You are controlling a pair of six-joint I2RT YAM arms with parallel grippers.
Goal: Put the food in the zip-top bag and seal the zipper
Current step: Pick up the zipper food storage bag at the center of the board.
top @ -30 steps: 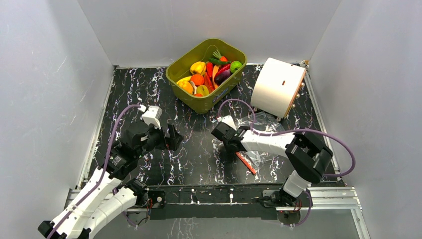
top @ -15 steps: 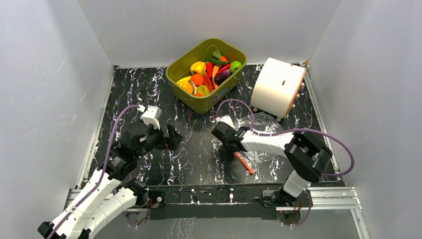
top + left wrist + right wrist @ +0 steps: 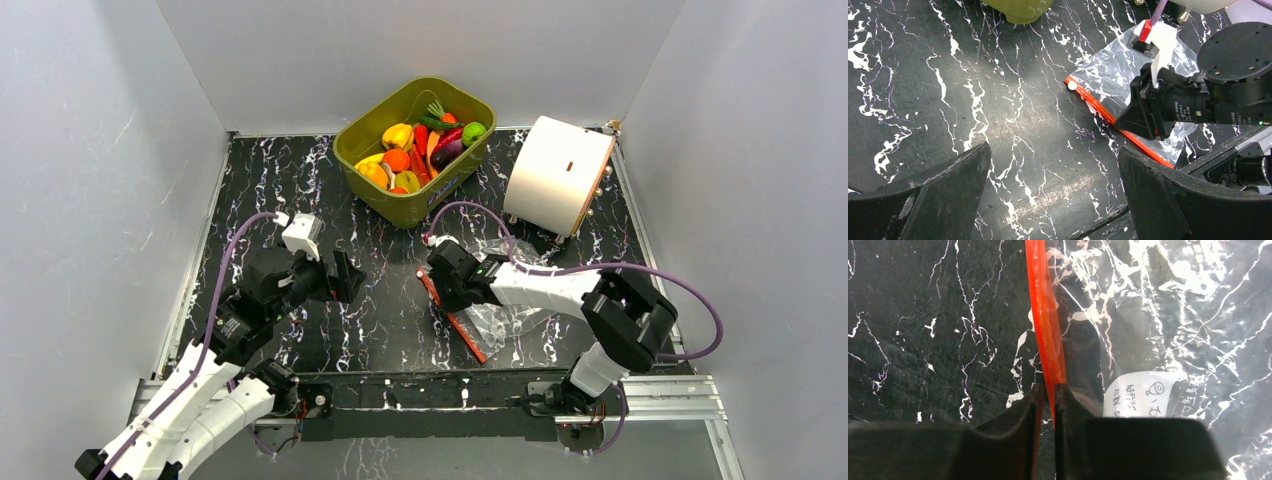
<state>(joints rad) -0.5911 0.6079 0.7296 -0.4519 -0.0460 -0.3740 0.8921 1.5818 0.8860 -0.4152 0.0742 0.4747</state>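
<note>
The food [image 3: 420,150] lies heaped inside the olive-green tub [image 3: 400,205] at the back of the black marbled table [image 3: 290,180]; none of it is in the zip-top bag [image 3: 505,315], which lies flat and crinkled on the table nearer the arms than the tub and a little to its right; the zipper [image 3: 455,318] runs along the bag's edge on the side facing the left arm. The right gripper [image 3: 1048,390] has its fingers pressed together on the zipper [image 3: 1045,315] – the red-orange strip passes straight between them. The left gripper [image 3: 1054,150] is spread wide and holds nothing, hovering nearer than the tub and to its left, well apart from the bag [image 3: 1113,70]. A white drum [image 3: 555,175] lies tilted just right of the tub.
</note>
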